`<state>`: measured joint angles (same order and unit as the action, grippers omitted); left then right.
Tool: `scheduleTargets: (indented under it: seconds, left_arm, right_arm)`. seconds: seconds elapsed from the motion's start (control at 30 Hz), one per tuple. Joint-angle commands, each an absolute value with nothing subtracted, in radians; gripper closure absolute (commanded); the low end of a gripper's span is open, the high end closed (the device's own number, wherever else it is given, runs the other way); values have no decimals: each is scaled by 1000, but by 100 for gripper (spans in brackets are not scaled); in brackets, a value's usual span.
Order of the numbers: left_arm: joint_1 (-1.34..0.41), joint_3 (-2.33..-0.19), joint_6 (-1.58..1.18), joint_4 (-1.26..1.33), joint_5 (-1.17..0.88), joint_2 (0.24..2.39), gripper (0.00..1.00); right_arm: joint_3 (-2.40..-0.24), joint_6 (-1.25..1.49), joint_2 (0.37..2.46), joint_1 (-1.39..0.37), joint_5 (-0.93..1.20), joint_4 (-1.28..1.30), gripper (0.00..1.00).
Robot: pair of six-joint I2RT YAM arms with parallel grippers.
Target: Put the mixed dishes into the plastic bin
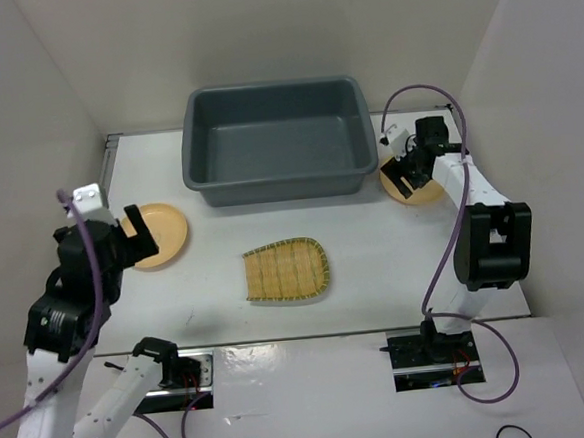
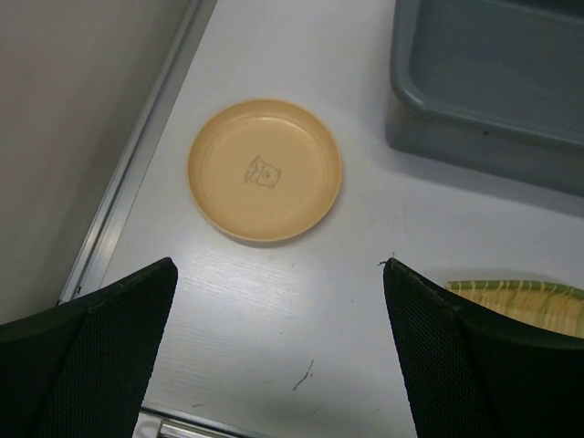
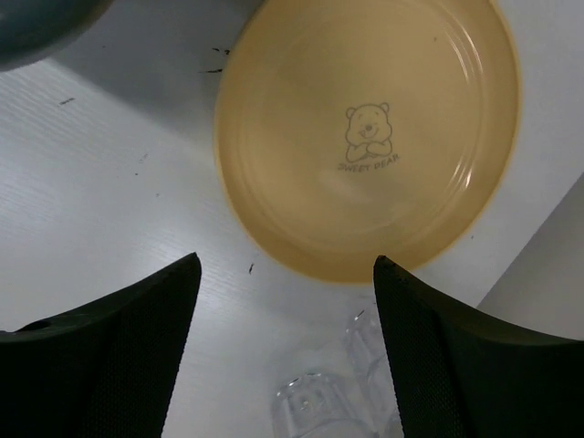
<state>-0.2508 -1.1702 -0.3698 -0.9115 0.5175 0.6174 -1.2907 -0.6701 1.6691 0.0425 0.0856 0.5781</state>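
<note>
Left gripper (image 2: 278, 262) and right gripper (image 3: 287, 260) both spread wide, holding nothing. Plastic bin (image 1: 270, 188) at table's 12 o'clock, bamboo tray (image 1: 287, 270) at its 6. Left plate (image 2: 265, 171) at bin's 8, right plate (image 3: 365, 137) at 4, clear cups (image 3: 310, 401) just beside it.

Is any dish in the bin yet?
No, in the top view the bin shows only its own bare grey floor.
</note>
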Motion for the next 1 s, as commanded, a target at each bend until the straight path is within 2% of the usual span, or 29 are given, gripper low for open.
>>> scheduleTargets:
  seconds: [0.0, 0.13, 0.33, 0.43, 0.47, 0.5, 0.57, 0.63, 0.67, 0.77, 0.97]
  left_arm:
    - [-245, -1155, -368, -888, 514, 701, 0]
    - [-245, -1155, -388, -897, 538, 701, 0]
    - [-220, -1164, -388, -897, 534, 712, 0]
    - [-177, -1164, -377, -897, 515, 721, 0]
    - [-166, -1164, -368, -897, 503, 721, 0]
    - [-154, -1164, -368, -897, 489, 721, 0]
    - [-120, -1164, -358, -888, 476, 721, 0]
    - [-89, -1164, -357, -888, 465, 712, 0]
    - [-80, -1155, -348, -888, 465, 703, 0]
    - [-58, -1155, -348, -879, 445, 692, 0]
    - [-35, -1155, -339, -879, 436, 661, 0]
  right_arm:
    - [-1252, -844, 1707, 38, 127, 459, 19]
    - [-1278, -925, 1795, 38, 106, 492, 24]
    - [-1267, -974, 1877, 48, 132, 503, 24]
    - [-1298, -998, 1925, 48, 143, 523, 30]
    - [-1307, -999, 1934, 48, 143, 523, 32]
    - [-1333, -1027, 1945, 48, 143, 564, 39]
    - [-1382, -1049, 1997, 48, 143, 676, 58]
    - [-1408, -1063, 2035, 48, 143, 745, 70]
    - [-1419, -1072, 2063, 48, 129, 770, 73]
    - [-1388, -1092, 2054, 48, 129, 799, 73]
    - [-1321, -1092, 1977, 57, 129, 729, 66]
